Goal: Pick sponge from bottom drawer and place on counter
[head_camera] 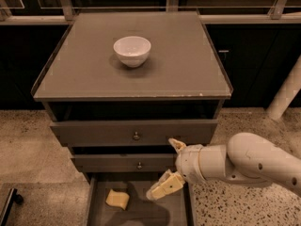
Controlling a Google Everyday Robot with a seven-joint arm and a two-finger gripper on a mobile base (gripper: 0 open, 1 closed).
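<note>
The pale-yellow sponge lies on the left part of the floor of the open bottom drawer. My gripper comes in from the right on a cream arm. It is open, with one finger hanging over the drawer just right of the sponge and the other up in front of the upper drawers. It holds nothing and is apart from the sponge. The grey counter tops the cabinet above.
A white bowl stands on the counter, left of its middle. Two upper drawers with small knobs are slightly pulled out above the bottom one. Speckled floor surrounds the cabinet. A dark object sits at the lower left.
</note>
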